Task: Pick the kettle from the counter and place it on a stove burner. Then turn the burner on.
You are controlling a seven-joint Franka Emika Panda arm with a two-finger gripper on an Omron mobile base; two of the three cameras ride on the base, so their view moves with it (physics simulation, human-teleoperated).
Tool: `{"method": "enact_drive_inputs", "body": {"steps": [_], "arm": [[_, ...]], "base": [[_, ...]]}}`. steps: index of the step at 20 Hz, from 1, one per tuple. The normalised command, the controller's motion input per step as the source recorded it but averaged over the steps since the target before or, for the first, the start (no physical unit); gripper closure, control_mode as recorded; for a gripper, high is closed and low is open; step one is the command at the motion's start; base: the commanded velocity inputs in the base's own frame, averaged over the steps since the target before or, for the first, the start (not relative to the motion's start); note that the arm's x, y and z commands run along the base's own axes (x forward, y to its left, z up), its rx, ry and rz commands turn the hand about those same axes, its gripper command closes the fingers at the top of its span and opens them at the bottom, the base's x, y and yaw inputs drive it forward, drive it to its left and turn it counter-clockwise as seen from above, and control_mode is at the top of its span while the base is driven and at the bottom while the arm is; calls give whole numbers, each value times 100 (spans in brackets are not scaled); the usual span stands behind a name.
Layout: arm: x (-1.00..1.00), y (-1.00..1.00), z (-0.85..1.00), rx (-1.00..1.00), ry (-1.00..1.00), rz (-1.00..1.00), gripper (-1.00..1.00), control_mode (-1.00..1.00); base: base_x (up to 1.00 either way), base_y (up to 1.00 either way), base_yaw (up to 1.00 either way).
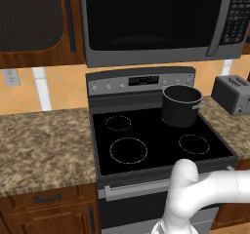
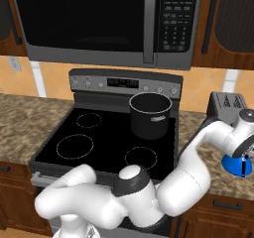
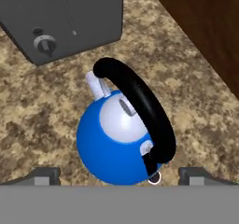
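Reaching far to the right of the stove, the gripper (image 3: 119, 175) hangs above the kettle (image 3: 119, 141), its two dark fingertips (image 3: 39, 176) spread wide apart on either side, with nothing pinched between them. In the hand view the blue kettle sits upright on the counter (image 3: 42, 111), its black handle (image 3: 138, 108) arching over the pale lid and a short white spout pointing toward the toaster (image 3: 65, 17), which stands just beside it. From the right base view the kettle (image 2: 237, 164) shows near the front edge of the counter (image 2: 20, 120) section right of the cooktop, partly hidden by the white wrist, with the toaster (image 2: 225, 105) behind it toward the wall. On the black cooktop, the stove burner (image 1: 128, 150) lies at the front left corner, its disc black, well apart from the kettle. A dark-grey pot (image 1: 181, 105) stands on the back right circle
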Motion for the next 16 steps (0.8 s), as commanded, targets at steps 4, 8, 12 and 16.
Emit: {"method": "enact_drive_inputs", "body": {"steps": [4,8,12,16], "arm": [[29,-38,-18,-6,0,1,-100,-100],[27,-7,-16,0,-3,8,100,-100],[29,-1,-22,-1,-3,7,100,-100],[9,-7,-11,0,-3,5,100,-100]], "base": [[0,0,0],[0,0,0],[0,0,0],[0,0,0]]}}
